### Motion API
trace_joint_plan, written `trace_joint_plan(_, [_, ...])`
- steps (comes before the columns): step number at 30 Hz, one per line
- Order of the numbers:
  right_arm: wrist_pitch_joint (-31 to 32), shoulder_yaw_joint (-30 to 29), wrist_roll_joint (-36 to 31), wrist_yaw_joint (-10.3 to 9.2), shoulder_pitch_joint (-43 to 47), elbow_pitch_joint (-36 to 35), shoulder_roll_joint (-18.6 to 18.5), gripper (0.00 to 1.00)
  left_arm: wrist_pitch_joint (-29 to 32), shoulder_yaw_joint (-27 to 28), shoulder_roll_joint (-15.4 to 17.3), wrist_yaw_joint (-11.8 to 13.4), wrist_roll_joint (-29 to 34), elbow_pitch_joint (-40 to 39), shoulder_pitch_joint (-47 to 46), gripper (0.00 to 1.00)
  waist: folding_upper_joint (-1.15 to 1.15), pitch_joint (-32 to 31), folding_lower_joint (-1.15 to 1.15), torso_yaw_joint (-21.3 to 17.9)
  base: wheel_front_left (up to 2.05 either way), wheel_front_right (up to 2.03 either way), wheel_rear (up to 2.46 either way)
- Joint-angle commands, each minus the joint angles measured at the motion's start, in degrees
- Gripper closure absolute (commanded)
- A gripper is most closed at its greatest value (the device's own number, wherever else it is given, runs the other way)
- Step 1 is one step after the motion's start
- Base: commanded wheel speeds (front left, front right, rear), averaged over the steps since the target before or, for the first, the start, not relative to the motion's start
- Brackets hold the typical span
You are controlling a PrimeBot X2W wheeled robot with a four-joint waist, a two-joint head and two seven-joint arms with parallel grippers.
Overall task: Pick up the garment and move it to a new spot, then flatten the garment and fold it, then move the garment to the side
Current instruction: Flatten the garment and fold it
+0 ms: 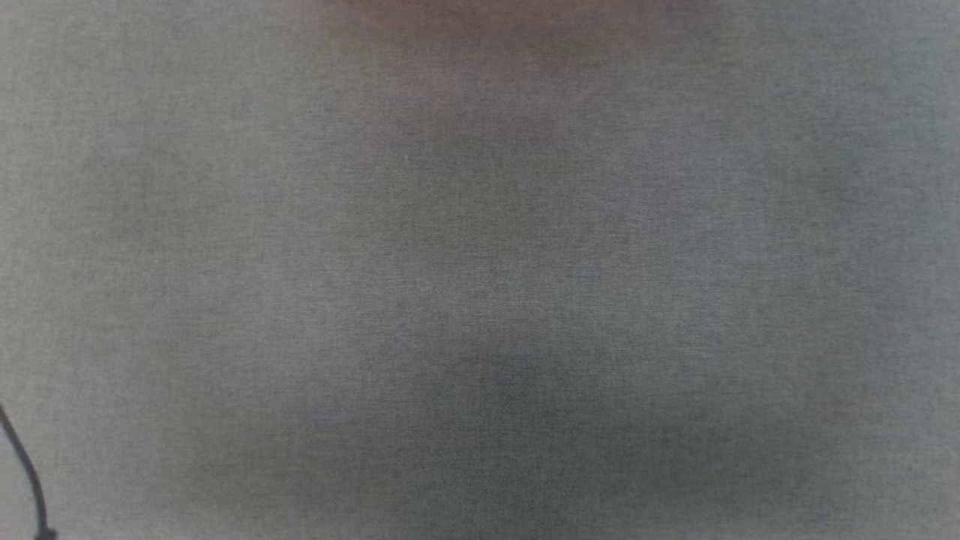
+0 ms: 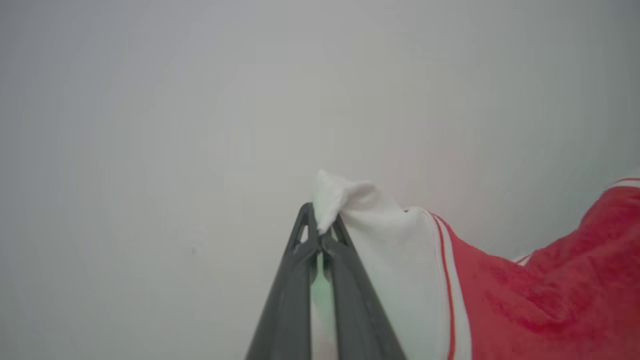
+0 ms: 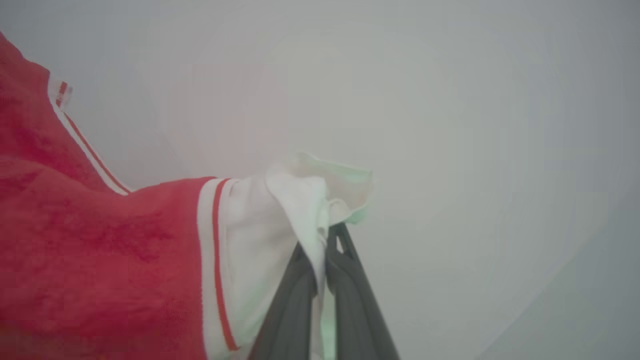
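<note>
Wrist views: your left gripper (image 2: pixel 321 223) and right gripper (image 3: pixel 324 244) each pinch 1 white sleeve of the garment (image 2: pixel 525 300); head view: grey surface (image 1: pixel 480 270), dark cable (image 1: pixel 26 469).

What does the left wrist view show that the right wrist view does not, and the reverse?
Left wrist view: the left gripper shut on a white sleeve, the red shirt to its right. Right wrist view: the right gripper shut on the other sleeve, red cloth to its left. Both: striped sleeve seams and a plain pale background.
</note>
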Motion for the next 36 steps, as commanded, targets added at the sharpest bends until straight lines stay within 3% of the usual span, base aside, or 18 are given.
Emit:
trace_joint_plan(1, [0.48, 1.04, 0.77, -0.1, 1.7, 0.57, 0.63, 1.0, -0.36, -0.21, -0.33, -0.27, -0.84, 1.03, 1.6, 1.0, 0.0, -0.12, 0.0, 0.21, 0.0, 0.0, 0.0])
trace_joint_plan(6, [3.86, 2.78, 6.23, -0.1, 6.14, 1.88, 2.04, 1.0, 1.48, -2.7, -1.67, -0.35, -3.98, 4.49, 6.45, 1.0, 0.0, -1.2, 0.0, 0.62, 0.0, 0.0, 0.0])
trace_joint_plan(12, [9.09, 6.97, 15.19, -0.1, 13.72, -2.62, 1.14, 1.0, 11.37, -7.94, -0.62, -0.33, -12.73, 2.47, 14.36, 1.0, 0.0, -4.12, 0.0, 0.91, 0.0, 0.0, 0.0])
trace_joint_plan(15, [12.92, 8.92, 20.03, -0.09, 18.53, -6.44, -0.69, 1.0, 17.75, -10.62, 1.18, -0.34, -18.28, -1.23, 19.46, 1.0, 0.0, -5.99, 0.0, 0.97, 0.0, 0.0, 0.0])
trace_joint_plan(22, [22.18, 13.04, 30.26, -0.09, 30.82, -20.52, -7.35, 1.0, 29.62, -13.27, 9.02, -0.3, -26.82, -12.37, 31.43, 1.0, 0.0, -9.24, 0.0, 0.78, 0.0, 0.0, 0.0])
trace_joint_plan(25, [26.08, 13.77, 33.67, -0.1, 36.71, -28.09, -11.5, 1.0, 32.52, -13.23, 12.77, 1.65, -28.21, -18.82, 37.26, 1.0, 0.0, -9.99, 0.0, 0.65, 0.0, 0.0, 0.0])
trace_joint_plan(32, [30.91, 11.53, 37.54, -0.09, 51.78, -43.18, -20.94, 1.0, 36.9, -12.52, 21.82, 10.52, -32.04, -38.77, 53.72, 1.0, 0.0, -10.52, 0.0, 0.46, 0.0, 0.0, 0.0])
trace_joint_plan(36, [32.66, 9.16, 38.46, -0.09, 59.32, -48.68, -24.68, 1.0, 36.4, -12.18, 26.17, 15.13, -33.61, -47.62, 62.42, 1.0, 0.0, -10.08, 0.0, 0.27, 0.0, 0.0, 0.0])
